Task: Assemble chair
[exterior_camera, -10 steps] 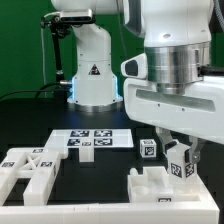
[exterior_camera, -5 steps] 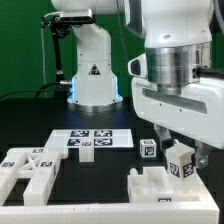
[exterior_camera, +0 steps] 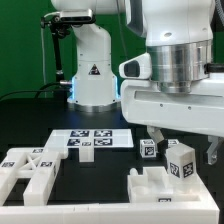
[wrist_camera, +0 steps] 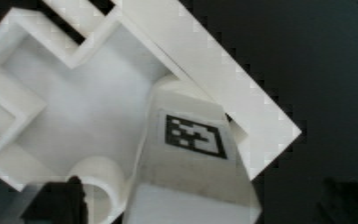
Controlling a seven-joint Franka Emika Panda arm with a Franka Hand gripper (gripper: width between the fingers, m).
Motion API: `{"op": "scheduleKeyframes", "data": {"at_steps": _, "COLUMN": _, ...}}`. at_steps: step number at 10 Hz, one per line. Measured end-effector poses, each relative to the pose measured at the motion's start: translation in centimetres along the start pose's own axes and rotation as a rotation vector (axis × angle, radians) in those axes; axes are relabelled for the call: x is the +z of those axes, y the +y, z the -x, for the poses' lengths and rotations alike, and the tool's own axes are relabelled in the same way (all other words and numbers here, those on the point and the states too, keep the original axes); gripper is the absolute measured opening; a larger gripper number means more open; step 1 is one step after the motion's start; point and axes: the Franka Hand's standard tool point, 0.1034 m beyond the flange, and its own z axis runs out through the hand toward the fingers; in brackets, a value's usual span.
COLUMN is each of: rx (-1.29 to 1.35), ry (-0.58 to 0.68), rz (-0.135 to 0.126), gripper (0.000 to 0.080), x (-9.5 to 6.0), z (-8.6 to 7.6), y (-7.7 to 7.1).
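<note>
Wide open, the big white two-finger gripper [exterior_camera: 183, 150] hangs over the exterior view's right side with one finger on each side of the upright white plastic cube-ended post [exterior_camera: 180, 163]. Neither finger looks to touch it, and nothing is held.

At the exterior view's left lies a white blocky plastic ribbed chair piece [exterior_camera: 30, 168], tagged on top, well apart from the gripper. Next comes the thin flat white marker board [exterior_camera: 92, 140] on the black table [exterior_camera: 20, 120], with the white robot base [exterior_camera: 92, 75] behind it. Further right stands a small white tagged cube [exterior_camera: 148, 150], just beside the near finger. Then comes the post, upright at the back of the low white plastic slotted block [exterior_camera: 150, 185]. In the wrist view the post's tagged face [wrist_camera: 197, 135] rises from that block's cross-shaped recess [wrist_camera: 51, 90]; whether it is fully seated I cannot tell.

These parts look like hard moulded plastic, so they are probably light, stiff and not fragile. They also look smooth enough to slip or twist in a shallow pinch. The post is probably best taken squarely across two flat opposite faces of its cube head, low enough for full pad contact and away from the corners.
</note>
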Motion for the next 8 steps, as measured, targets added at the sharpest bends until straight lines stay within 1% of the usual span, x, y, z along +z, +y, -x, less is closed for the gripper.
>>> {"op": "scheduleKeyframes", "data": {"at_steps": 2, "rx": -0.226, "ry": -0.002, "rz": 0.006, "gripper": 0.0649, "x": 0.31, "z": 0.06, "y": 0.15}}
{"op": "scheduleKeyframes", "data": {"at_steps": 3, "rx": -0.299, "ry": -0.002, "rz": 0.006, "gripper": 0.0649, "x": 0.30, "z": 0.05, "y": 0.16}}
{"op": "scheduleKeyframes", "data": {"at_steps": 4, "rx": -0.448, "ry": -0.002, "rz": 0.006, "gripper": 0.0649, "x": 0.30, "z": 0.06, "y": 0.15}}
{"op": "scheduleKeyframes", "data": {"at_steps": 8, "rx": -0.853, "ry": -0.003, "rz": 0.007, "gripper": 0.0649, "x": 0.42, "z": -0.10, "y": 0.31}}
